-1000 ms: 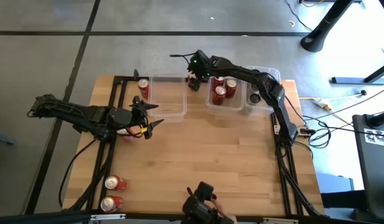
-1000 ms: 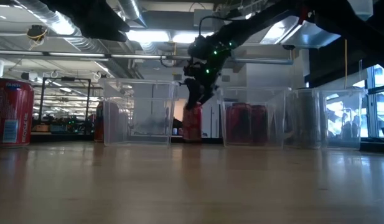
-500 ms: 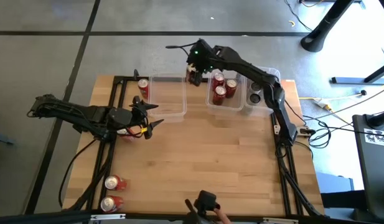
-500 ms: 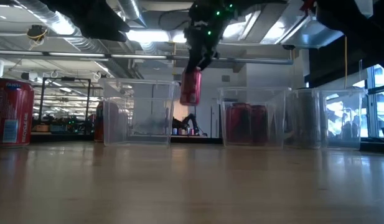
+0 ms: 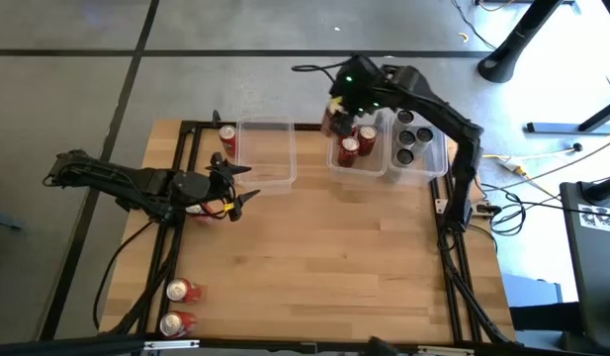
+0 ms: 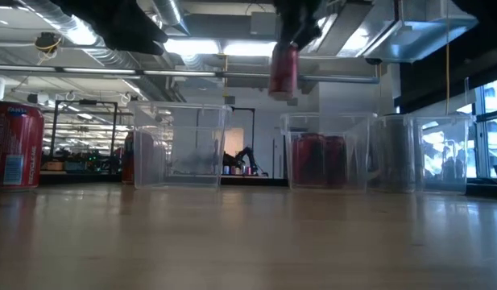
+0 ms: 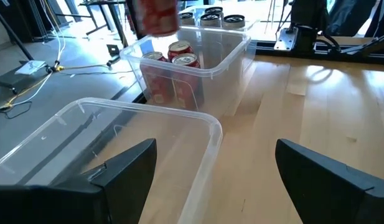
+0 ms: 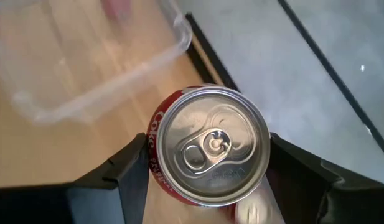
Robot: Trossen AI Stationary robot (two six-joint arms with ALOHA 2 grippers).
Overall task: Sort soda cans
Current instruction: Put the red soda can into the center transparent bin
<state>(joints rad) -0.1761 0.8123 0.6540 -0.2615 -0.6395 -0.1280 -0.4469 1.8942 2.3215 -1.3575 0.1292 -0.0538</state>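
My right gripper (image 5: 338,112) hangs high over the far left corner of the middle clear bin (image 5: 336,163), shut on a red soda can (image 6: 284,68) whose silver top (image 8: 210,143) faces the wrist camera. That bin holds red cans (image 5: 350,146). The right bin (image 5: 435,158) holds silver-grey cans with black tops (image 5: 413,138). The left bin (image 5: 265,150) shows nothing inside. One red can (image 5: 228,138) stands left of it, and two more (image 5: 179,306) stand near the table's near left corner. My left gripper (image 5: 240,188) is open above the table's left part, its fingers (image 7: 117,177) pointing at the bins. My right gripper pinches the red can's side wall (image 8: 153,134) just below the rim, one finger (image 8: 120,171) on each side. The fingers come slanting down from above. The can hangs below them, nearly upright, top up, lifted well clear of the table and of the bins.
A black frame (image 5: 186,133) runs along the table's left, far and right edges. Bare wooden tabletop (image 5: 334,267) stretches from the bins to the near edge. In the low view a red can (image 6: 14,145) stands close at the left.
My right gripper has risen steeply with the red can, which stood on the table between the left and middle bins. It has also carried the can toward the table's right edge, and the can now hangs high over the middle bin's far left corner.
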